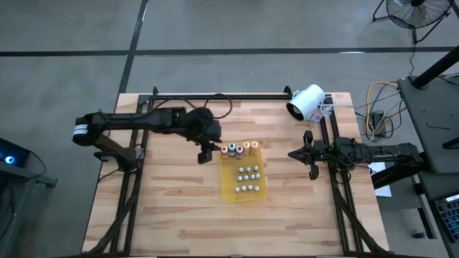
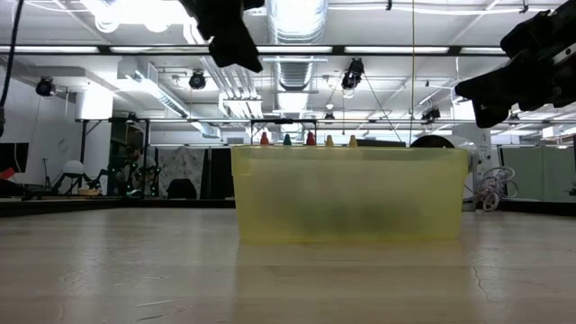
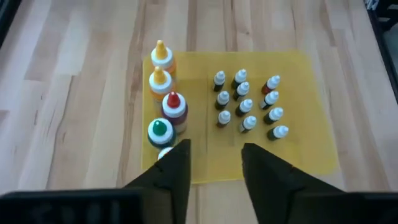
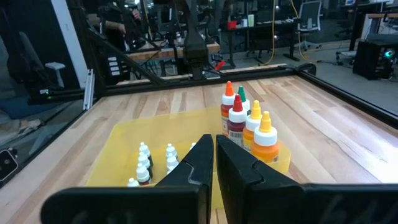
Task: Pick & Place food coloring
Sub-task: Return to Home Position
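- The yellow bin (image 1: pixel 244 177), a shallow translucent tray, sits near the middle of the table (image 1: pixel 179 215) and holds all the food coloring in view.
- Five large food coloring bottles (image 3: pixel 173 106) stand upright in one row along the bin's far wall, with yellow-orange, red and green caps.
- About a dozen small food coloring bottles (image 3: pixel 245 106) with white caps stand in loose rows in the rest of the bin.
- The left hand (image 1: pixel 205 152) hangs raised just beside the bin's far left corner. Its fingers are about a third open and hold nothing.
- The right hand (image 1: pixel 294 153) waits well apart, by the table's right edge, with its fingers pressed together and empty.
- Bare wood lies open on the near side and on both flanks of the bin.
- A white cylindrical device (image 1: pixel 306 102) lies at the far right corner.
- In the left wrist view, a finger (image 3: pixel 168 177) covers most of the end bottle in the row.
- In the low view the bin wall blurs its contents; only the cap tips show above the rim.
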Available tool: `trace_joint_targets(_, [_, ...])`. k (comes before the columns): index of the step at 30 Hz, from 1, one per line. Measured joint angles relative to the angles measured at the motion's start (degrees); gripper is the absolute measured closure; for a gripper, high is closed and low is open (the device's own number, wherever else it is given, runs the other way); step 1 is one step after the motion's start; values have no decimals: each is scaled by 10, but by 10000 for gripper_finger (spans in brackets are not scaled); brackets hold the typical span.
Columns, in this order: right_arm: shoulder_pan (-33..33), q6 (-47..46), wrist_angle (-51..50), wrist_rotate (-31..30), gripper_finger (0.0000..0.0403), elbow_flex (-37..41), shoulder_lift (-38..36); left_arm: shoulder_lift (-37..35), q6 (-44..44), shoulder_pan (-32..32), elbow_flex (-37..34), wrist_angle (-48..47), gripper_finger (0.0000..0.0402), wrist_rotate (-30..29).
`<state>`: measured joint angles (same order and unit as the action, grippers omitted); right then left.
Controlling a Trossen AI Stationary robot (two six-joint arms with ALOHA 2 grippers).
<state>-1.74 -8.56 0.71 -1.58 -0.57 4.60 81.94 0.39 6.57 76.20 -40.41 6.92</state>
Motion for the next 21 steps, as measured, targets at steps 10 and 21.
trace_joint_targets(10, [0, 0, 0, 0, 390, 0, 0, -133, -2, 0, -153, 91, 372, 1])
trace_joint_targets(21, [0, 0, 0, 0, 390, 0, 1, -236, 1, 0, -301, 246, 401, 46])
